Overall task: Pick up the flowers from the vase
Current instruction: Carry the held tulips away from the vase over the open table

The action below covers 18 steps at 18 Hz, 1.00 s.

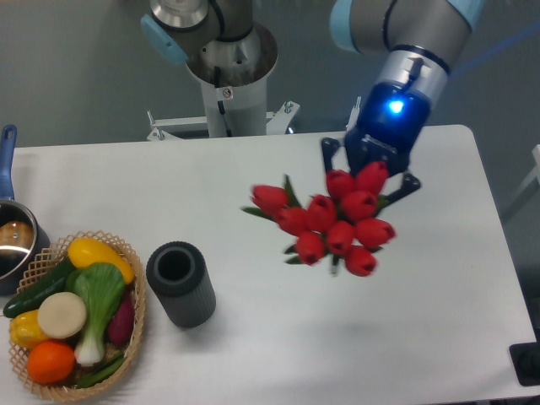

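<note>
So here's where we're at: the bunch of red closed tulip flowers with short green stems (331, 226) is out of the dark grey ribbed cylinder vase (180, 283) and hanging in the air over the white table (253, 337), well off to the right of the vase. The vase stands upright with its round mouth bare, nothing poking out of it, so we'd call the pick basically done.

The black two-finger gripper (369, 173) on the blue-lit wrist sits right at the upper right edge of the bunch, on the far side from the vase. We only see two dark finger parts sticking out either side of the tulip heads, and the stems run behind the blooms, so the actual contact is hidden. Since the bunch is off the table with nothing else holding it, our read is the fingers are clamped on the flowers. The heads fan out down and to the left of the fingers, toward the vase, which makes sense if it's grabbed near the stems and the bunch is tilted sideways.

Left of the vase, touching or just beside it, is the woven tan wicker basket (135, 325) of mixed vegetables, and further left of that the steel pot with a blue handle (12, 240) at the table edge. Both are well away from the bunch, so carrying it off to the right of the vase keeps it clear of them.
</note>
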{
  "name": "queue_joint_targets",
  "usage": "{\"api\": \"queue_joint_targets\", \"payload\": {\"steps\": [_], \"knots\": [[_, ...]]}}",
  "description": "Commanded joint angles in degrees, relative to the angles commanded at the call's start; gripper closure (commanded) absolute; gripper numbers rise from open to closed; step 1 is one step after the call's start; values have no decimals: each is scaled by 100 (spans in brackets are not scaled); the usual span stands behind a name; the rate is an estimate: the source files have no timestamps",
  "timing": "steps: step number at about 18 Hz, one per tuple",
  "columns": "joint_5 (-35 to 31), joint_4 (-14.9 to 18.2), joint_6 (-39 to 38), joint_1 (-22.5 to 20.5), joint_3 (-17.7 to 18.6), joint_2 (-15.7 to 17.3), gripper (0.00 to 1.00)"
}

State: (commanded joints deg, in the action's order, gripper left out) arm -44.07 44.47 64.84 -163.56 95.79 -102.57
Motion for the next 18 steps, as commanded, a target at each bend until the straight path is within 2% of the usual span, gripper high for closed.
{"api": "queue_joint_targets", "payload": {"steps": [2,5,11,15,18], "knots": [[-897,61,344,-62,71,9,100],[-1997,219,407,-62,36,0,100],[-3263,1107,504,-27,-289,-114,100],[-3862,1204,530,105,-342,-237,100],[-4415,1336,539,254,-552,-526,100]]}}
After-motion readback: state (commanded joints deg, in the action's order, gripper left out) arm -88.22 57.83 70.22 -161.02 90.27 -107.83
